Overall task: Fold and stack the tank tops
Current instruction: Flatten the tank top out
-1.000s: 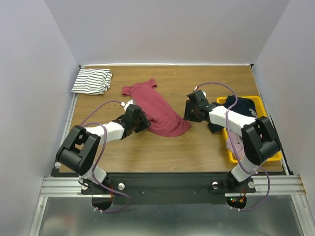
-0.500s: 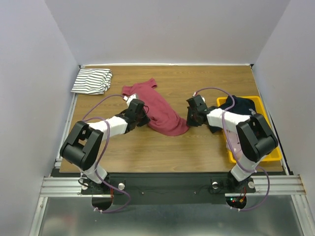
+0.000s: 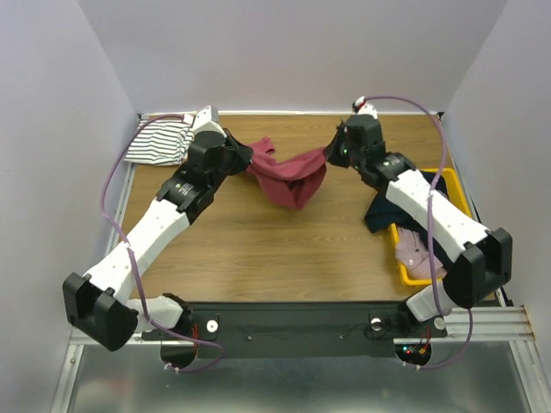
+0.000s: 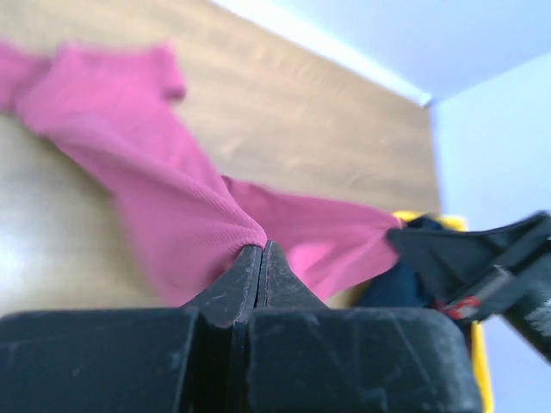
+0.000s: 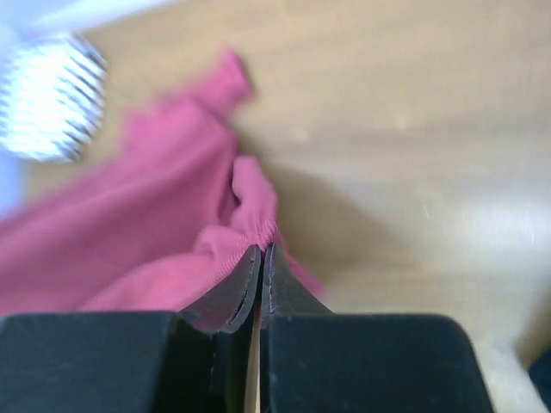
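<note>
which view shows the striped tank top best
Top external: the folded striped tank top lies sharp at the table's far left corner, its right edge behind the left arm. Right wrist gives only a blur; left wrist shows none of it.

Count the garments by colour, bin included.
white striped tank top: 1
dark red tank top: 1
navy garment: 1
pale pink garment: 1
Total: 4
</note>
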Controlling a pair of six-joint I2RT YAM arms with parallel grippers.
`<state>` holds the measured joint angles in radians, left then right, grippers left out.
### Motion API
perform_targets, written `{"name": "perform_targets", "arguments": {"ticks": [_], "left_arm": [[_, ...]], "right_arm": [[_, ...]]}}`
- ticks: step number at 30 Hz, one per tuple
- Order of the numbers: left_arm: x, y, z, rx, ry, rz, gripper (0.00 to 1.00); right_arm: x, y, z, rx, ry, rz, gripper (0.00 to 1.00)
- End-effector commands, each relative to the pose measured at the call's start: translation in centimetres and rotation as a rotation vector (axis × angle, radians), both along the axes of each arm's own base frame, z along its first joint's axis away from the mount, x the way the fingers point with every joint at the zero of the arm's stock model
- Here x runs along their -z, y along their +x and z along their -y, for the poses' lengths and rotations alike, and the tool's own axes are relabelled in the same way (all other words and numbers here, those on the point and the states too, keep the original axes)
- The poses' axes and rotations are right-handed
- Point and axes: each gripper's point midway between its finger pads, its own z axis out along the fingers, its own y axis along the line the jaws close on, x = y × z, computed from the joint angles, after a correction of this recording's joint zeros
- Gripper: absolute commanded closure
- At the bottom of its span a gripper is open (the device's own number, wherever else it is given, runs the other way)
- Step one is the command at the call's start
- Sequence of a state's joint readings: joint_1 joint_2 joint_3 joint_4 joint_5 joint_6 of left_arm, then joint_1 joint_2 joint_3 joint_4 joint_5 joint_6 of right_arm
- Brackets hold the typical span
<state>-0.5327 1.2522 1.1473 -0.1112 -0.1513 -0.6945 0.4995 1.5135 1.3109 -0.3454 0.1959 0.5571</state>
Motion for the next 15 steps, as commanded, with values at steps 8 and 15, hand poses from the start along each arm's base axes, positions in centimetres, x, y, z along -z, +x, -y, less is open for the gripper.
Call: {"name": "perform_targets", "arguments": {"ticks": [8, 15], "left_arm": [[2.2, -0.8, -2.1, 0.009, 0.042, -0.075, 1.00], [2.7, -0.4, -1.0, 0.083, 0.063, -0.069, 0.96]], "right_arm": [[-5.0, 0.8, 1.0, 0.032, 0.002, 0.090, 1.00], [-2.4, -0.1, 0.9, 0.011, -0.005, 0.031, 1.00]]}}
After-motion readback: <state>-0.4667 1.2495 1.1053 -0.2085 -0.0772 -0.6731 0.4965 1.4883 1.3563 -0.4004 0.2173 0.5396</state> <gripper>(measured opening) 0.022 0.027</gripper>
